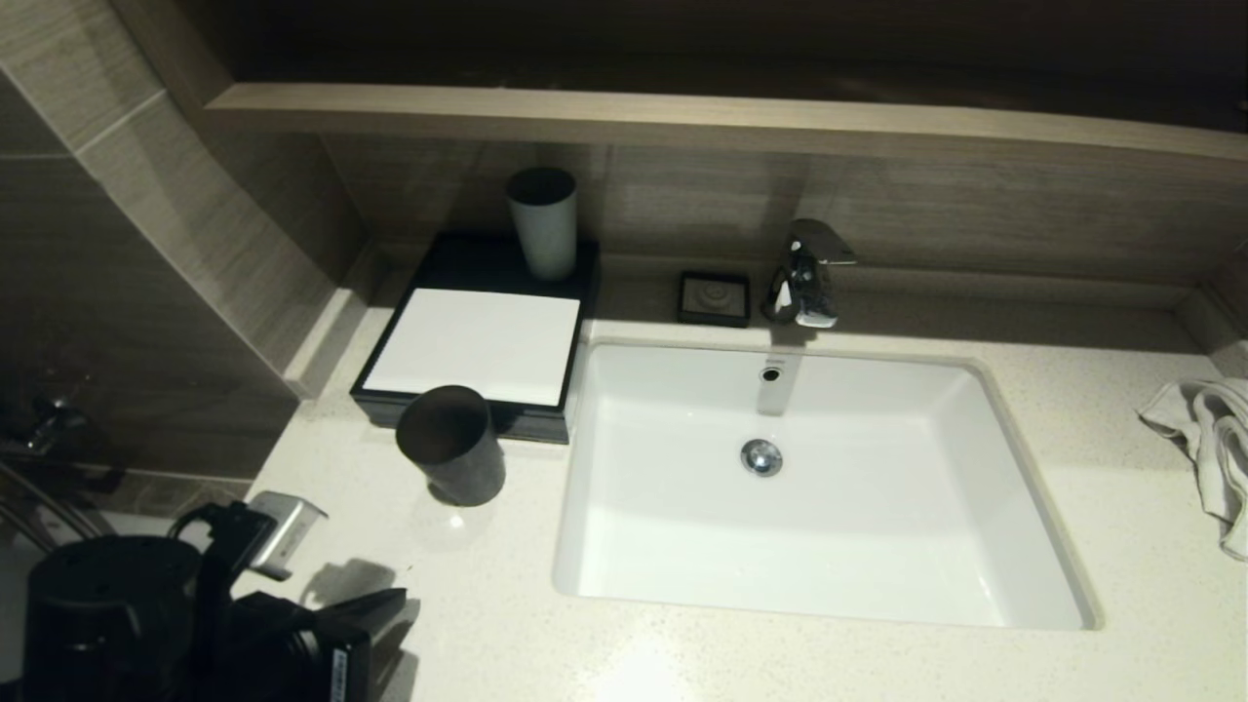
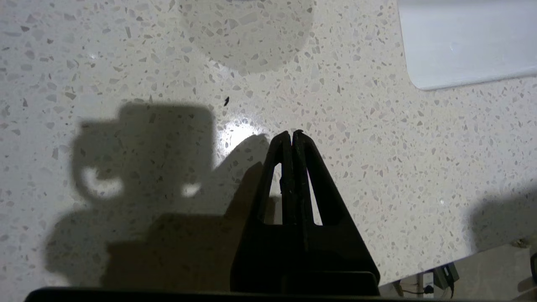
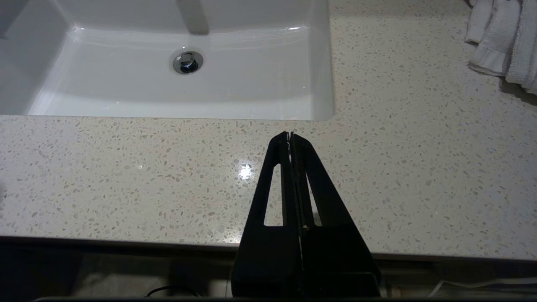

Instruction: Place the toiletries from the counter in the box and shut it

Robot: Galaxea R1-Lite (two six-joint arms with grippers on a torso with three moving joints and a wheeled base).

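The black box with the white top panel (image 1: 473, 341) lies at the back left of the speckled counter (image 1: 487, 595), and its front looks closed. No white sachets with green labels show in any view. My left gripper (image 1: 375, 614) hangs over the counter's front left corner, shut and empty; in the left wrist view (image 2: 292, 133) only bare stone lies under it. My right gripper (image 3: 289, 135) is shut and empty over the counter's front edge, in front of the sink (image 3: 126, 84); it is out of the head view.
A black cup (image 1: 450, 444) stands right in front of the box. A grey cup (image 1: 543, 224) stands on the box's back part. A small black soap dish (image 1: 715, 297) and a faucet (image 1: 804, 283) sit behind the sink (image 1: 682, 565). A white towel (image 1: 1214, 439) lies far right.
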